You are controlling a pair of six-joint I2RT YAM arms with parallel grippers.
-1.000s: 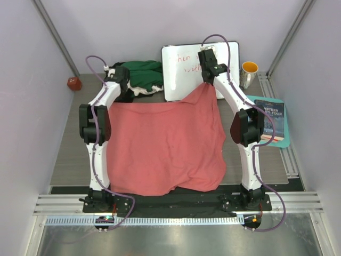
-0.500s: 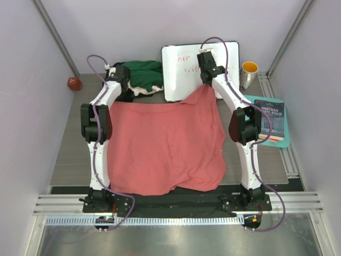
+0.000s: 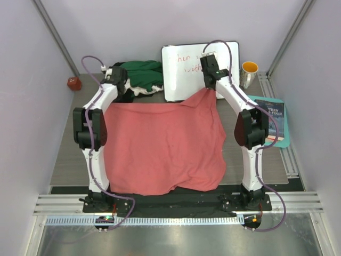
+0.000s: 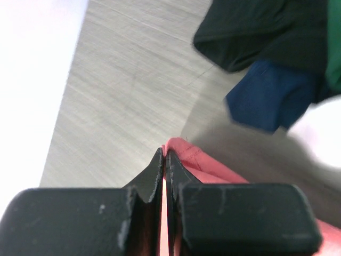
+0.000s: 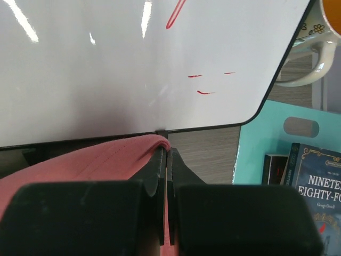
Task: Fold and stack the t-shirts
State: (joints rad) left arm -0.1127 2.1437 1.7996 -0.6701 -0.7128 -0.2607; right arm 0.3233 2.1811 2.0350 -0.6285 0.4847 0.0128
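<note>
Clenched in the left gripper [image 4: 165,156]: one far corner of the salmon-pink t-shirt [image 3: 165,144], pinched between shut jaws just above the grey bench [image 4: 122,90]. Clenched likewise in the right gripper [image 5: 165,151]: the other far corner, held up at the near edge of the white board [image 5: 133,64], seemingly higher than the left one.

Outward from both grips, toward the arm bases: the rest of the shirt, spread over the middle of the bench, with a rumpled near hem close to the bases. From one gripper across to the other, left to right: the held far edge. At right angles to it, far to near: the long run of the body. Hence, probably, a pull or a fold along that far-to-near line, done with both arms as equal partners, neither nearer to the cloth than the other.

Just past the left gripper: the heap of other t-shirts [image 3: 141,74], dark green, white and black, close enough to snag. Past the right gripper: a mug [image 3: 249,69] and a book [image 3: 269,120] on a teal tray [image 3: 282,140], apart from the cloth.

Against a second ago: both elbows swung outward, the left more so. Right gripper back from a small drift leftward. Both corners pinched as before, and the shirt and heap much as before.
</note>
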